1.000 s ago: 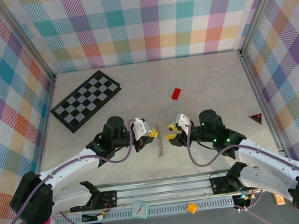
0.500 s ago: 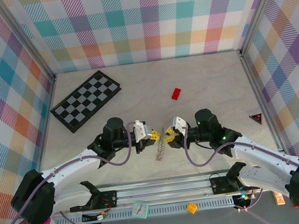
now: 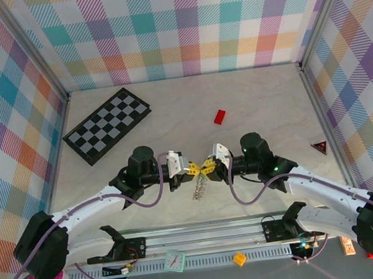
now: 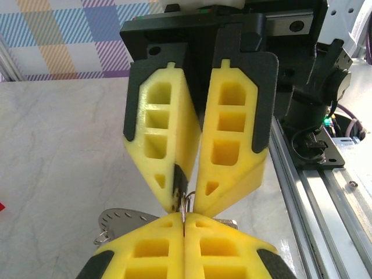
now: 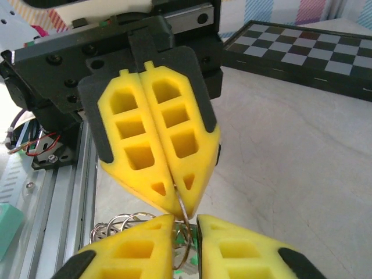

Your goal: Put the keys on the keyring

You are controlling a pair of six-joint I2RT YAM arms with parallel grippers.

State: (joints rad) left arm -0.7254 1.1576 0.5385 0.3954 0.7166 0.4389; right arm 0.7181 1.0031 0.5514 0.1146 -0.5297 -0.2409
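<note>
Pastel plaid walls [image 3: 187, 25] enclose a pale, marble-patterned table [image 3: 255, 91] on which two robot arms meet tip to tip over a dangling keyring [image 3: 199, 187], near the table's front edge and just ahead of the ribbed aluminium rail [image 3: 204, 235] that carries their bases. The left gripper [image 3: 193, 170] is clamped flat on the keyring's thin silvery wire, which comes out of the seam between its pressed-together tips in both wrist views. The right gripper [image 3: 207, 167] faces it nose to nose, its jaws narrowed to a slim V with the same wire standing in the gap; whether its pads touch the metal cannot be told. The fingers [image 4: 232, 139] on both arms are wedge-shaped yellow plastic with rectangular pockets cut through them, backed by matte black plates. Below the tips the keyring hangs as a bristly grey cluster, and the right wrist camera catches several round loops [image 5: 119, 224] of it against the table. The keys are too small to pick out within that cluster. Farther back lie a small red block [image 3: 219, 116], well apart from both arms, and a black-and-grey chequerboard [image 3: 107, 125] set at an angle near the left wall.
</note>
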